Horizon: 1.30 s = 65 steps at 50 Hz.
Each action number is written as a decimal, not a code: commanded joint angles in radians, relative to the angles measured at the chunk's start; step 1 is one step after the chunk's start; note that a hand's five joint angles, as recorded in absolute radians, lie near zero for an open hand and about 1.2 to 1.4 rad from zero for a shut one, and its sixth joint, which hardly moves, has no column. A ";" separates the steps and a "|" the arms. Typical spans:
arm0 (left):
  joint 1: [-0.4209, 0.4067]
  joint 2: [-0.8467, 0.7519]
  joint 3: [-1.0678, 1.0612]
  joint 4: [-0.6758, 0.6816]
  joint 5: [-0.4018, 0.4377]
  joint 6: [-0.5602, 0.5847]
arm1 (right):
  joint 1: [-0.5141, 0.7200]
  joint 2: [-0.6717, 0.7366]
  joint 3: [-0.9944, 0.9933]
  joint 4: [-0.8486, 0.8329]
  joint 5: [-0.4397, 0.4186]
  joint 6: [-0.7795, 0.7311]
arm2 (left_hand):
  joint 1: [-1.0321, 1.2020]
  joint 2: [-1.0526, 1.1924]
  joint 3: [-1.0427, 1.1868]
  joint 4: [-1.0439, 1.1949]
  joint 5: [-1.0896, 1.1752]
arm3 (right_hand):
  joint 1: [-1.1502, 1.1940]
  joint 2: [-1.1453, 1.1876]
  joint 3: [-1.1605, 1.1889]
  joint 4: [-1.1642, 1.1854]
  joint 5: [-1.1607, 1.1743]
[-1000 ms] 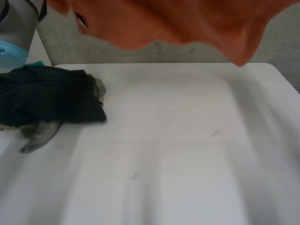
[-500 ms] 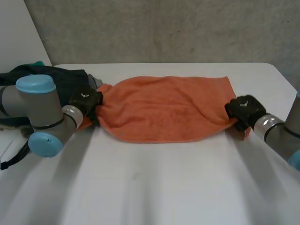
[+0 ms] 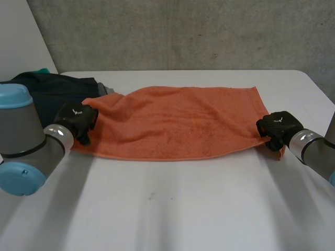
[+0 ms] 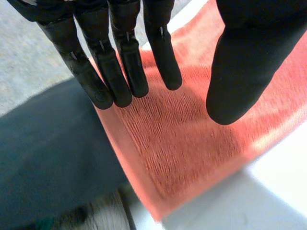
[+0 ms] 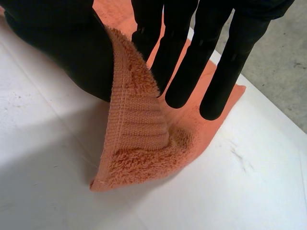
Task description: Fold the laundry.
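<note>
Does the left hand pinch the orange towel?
No, the left hand is open: its straight fingers and the thumb stand apart over the towel.

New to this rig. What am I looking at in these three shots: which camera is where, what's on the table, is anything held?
This is a two-armed robot at a white table; each arm ends in a black hand. The wide picture comes from a camera behind and between the arms, looking down. The other two come from a camera on each wrist, looking along that hand's palm. An orange towel lies spread out on the table, and a pile of dark clothes sits by its left end. The left hand is over the towel's left end with straight fingers, holding nothing. The right hand is at the right end and pinches a raised bit of the towel's edge between thumb and fingers.
</note>
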State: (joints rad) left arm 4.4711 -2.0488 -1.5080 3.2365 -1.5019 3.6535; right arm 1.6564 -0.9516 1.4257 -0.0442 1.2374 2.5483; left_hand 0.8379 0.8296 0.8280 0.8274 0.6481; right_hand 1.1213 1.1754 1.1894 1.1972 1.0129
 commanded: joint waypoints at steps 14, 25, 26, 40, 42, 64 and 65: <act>0.082 -0.145 0.060 0.012 0.040 0.155 | 0.008 0.005 0.006 0.015 -0.001 -0.005 | -0.281 -0.273 -0.271 -0.270 -0.266 | 0.275 0.221 0.207 0.199 0.209; 0.093 -0.194 0.098 0.086 0.037 0.250 | 0.006 0.014 0.001 0.017 -0.001 -0.005 | -0.146 -0.138 -0.136 -0.136 -0.131 | 0.275 0.221 0.207 0.199 0.209; 0.093 -0.198 0.100 0.097 0.037 0.254 | 0.006 0.014 0.001 0.017 -0.001 -0.005 | -0.120 -0.111 -0.110 -0.109 -0.105 | 0.275 0.221 0.207 0.199 0.209; 0.091 -0.269 0.161 0.186 0.037 0.332 | 0.003 0.013 0.004 0.020 0.000 -0.005 | -0.029 -0.020 -0.019 -0.018 -0.013 | 0.275 0.221 0.207 0.199 0.209; 0.094 -0.280 0.173 0.186 0.042 0.336 | 0.002 0.014 0.004 0.020 0.000 -0.005 | 0.047 0.056 0.057 0.058 0.063 | 0.275 0.221 0.207 0.199 0.209; 0.076 0.084 -0.009 -0.107 0.065 0.159 | -0.098 -0.182 -0.053 0.423 0.014 -0.141 | 0.558 0.567 0.568 0.569 0.574 | 0.275 0.221 0.207 0.199 0.209; 0.080 0.107 -0.023 -0.133 0.072 0.148 | -0.115 -0.208 -0.057 0.488 0.011 -0.176 | 0.558 0.567 0.568 0.569 0.574 | 0.275 0.221 0.207 0.199 0.209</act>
State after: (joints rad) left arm 4.5467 -2.0970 -1.4409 3.2233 -1.4551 3.8863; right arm 1.6076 -1.0509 1.3890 0.2005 1.2588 2.4861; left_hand 1.1444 1.1949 1.1869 1.1948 0.9766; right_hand 1.1213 1.1754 1.1894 1.1973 1.0178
